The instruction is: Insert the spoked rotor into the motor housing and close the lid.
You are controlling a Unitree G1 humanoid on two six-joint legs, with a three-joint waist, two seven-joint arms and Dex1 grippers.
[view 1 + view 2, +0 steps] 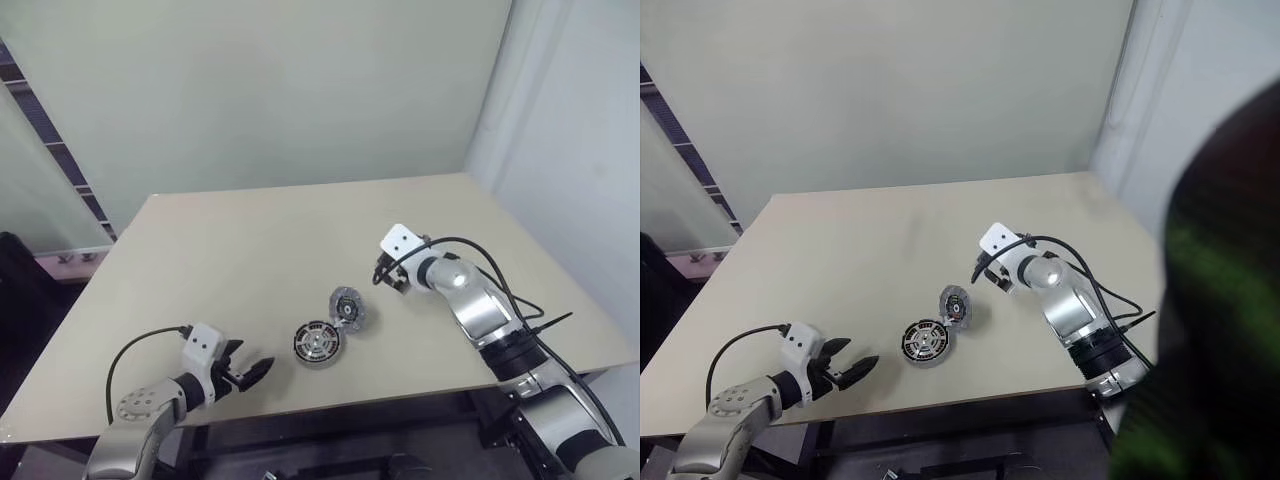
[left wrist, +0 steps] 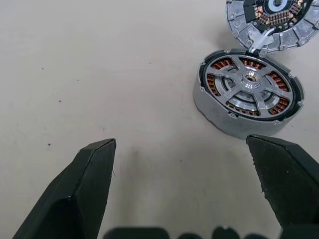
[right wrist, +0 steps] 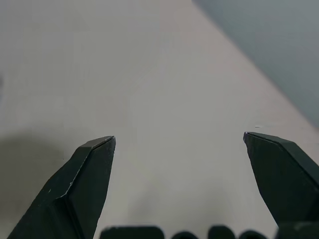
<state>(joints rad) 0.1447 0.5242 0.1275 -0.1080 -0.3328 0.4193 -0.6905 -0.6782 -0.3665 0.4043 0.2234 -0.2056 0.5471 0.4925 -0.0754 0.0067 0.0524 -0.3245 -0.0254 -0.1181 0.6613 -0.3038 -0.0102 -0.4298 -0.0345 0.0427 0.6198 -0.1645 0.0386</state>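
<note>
Evidently the spoked rotor (image 2: 250, 84) already sits inside the motor housing (image 2: 219, 117), its silver spokes lying over the copper windings, so insertion looks complete. The lid (image 1: 350, 307) is not yet closed: it rests on the table (image 1: 250, 260) touching the housing's far edge, winding side up, apparently placed close by so it can be flipped over onto the housing. The left gripper (image 1: 250, 372) hovers near the housing, jaws spread wide, holding nothing. The right gripper (image 1: 388, 280) stands just beyond the lid, jaws fully apart and empty, touching neither part.
</note>
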